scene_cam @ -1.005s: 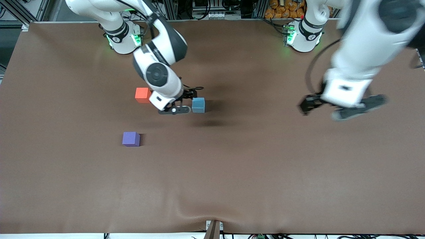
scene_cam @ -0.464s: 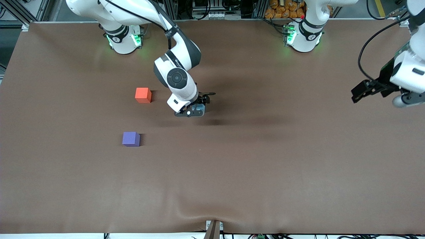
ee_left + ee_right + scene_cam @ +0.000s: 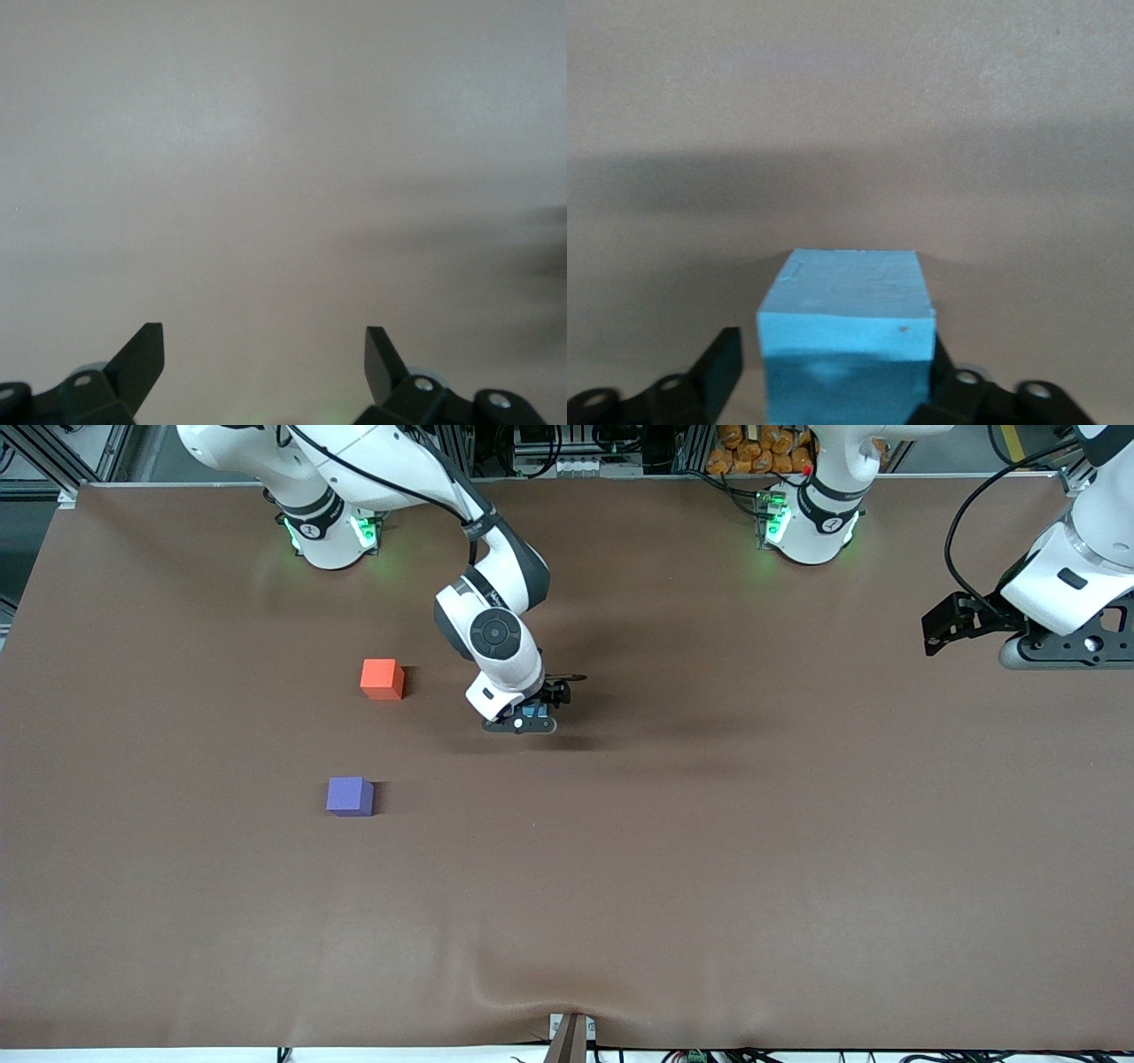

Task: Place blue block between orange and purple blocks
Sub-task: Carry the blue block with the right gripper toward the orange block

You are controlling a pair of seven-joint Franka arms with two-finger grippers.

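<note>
Here, right tool [image 3: 528,717] down astride blue block [image 3: 846,341] mid-counter [image 3: 709,868], fingers narrowing, one not yet touching; left tool [image 3: 264,372] wide open, empty, waiting at counter's edge; uneven closing could skew block.

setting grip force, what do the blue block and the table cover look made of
Blue block: probably foam, matte, with faint surface marks and soft edges; could be painted wood. Table cover: seemingly brown fabric or soft matting, dull, with a ripple at the edge nearest the front camera.
</note>
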